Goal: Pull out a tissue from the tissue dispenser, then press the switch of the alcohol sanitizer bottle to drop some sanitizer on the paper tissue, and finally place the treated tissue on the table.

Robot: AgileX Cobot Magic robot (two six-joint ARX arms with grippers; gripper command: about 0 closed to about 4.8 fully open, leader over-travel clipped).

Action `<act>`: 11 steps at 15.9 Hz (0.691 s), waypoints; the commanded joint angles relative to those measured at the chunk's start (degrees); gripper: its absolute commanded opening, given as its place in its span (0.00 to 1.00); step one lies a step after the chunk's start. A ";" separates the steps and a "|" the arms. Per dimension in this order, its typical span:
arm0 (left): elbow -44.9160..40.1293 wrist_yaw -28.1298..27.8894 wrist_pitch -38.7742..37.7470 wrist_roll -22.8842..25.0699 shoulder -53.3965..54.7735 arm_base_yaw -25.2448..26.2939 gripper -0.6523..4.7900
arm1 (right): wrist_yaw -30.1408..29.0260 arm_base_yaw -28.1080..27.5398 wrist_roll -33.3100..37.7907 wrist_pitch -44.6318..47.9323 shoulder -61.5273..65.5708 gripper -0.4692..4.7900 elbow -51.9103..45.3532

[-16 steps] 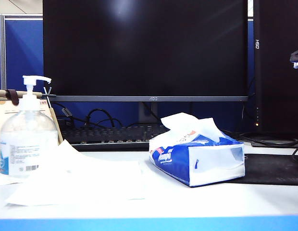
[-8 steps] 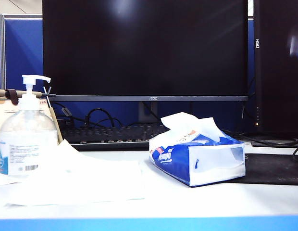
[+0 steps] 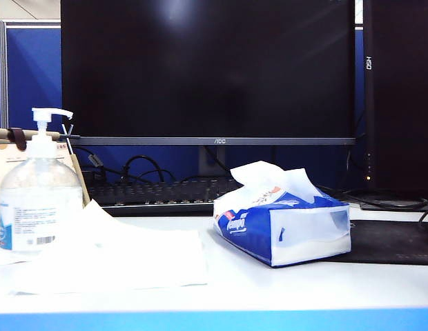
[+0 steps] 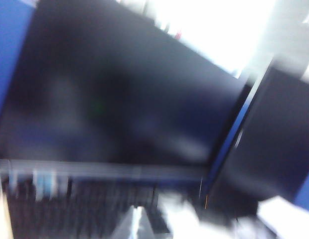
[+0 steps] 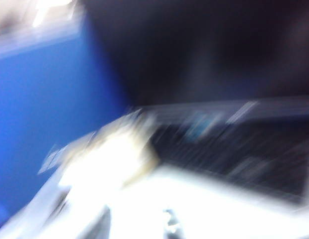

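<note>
**We see no arm over the table yet, and both wrist pictures are smeared.**

Exterior view: taking the tissue dispenser (image 3: 283,224) as our landmark, the alcohol sanitizer bottle (image 3: 36,200) stands well to its left, its switch (image 3: 50,114) unpressed, gel filling most of it. A flat white sheet (image 3: 114,256) lies between them on the table (image 3: 283,289). A tissue tuft (image 3: 269,178) pokes from the pack's slit; no tissue is drawn yet. Neither gripper shows here.
Left wrist view: a blurred monitor (image 4: 119,99) and keyboard; left gripper closed, its tips blurred.
Right wrist view: blur; we cannot tell the right gripper's opening.
Our worry: the light pack may lift with the pull.
</note>
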 commanded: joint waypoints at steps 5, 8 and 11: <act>3.72 6.25 0.15 2.23 19.61 0.02 0.11 | -9.22 0.26 0.33 -6.73 16.98 0.69 7.10; 3.67 4.33 -0.07 4.70 20.09 0.02 0.11 | -9.16 1.33 -2.25 -10.34 20.59 0.69 6.86; 3.67 4.55 -1.29 5.88 23.32 -0.07 0.11 | -9.01 3.87 -2.58 -8.09 26.14 0.69 6.88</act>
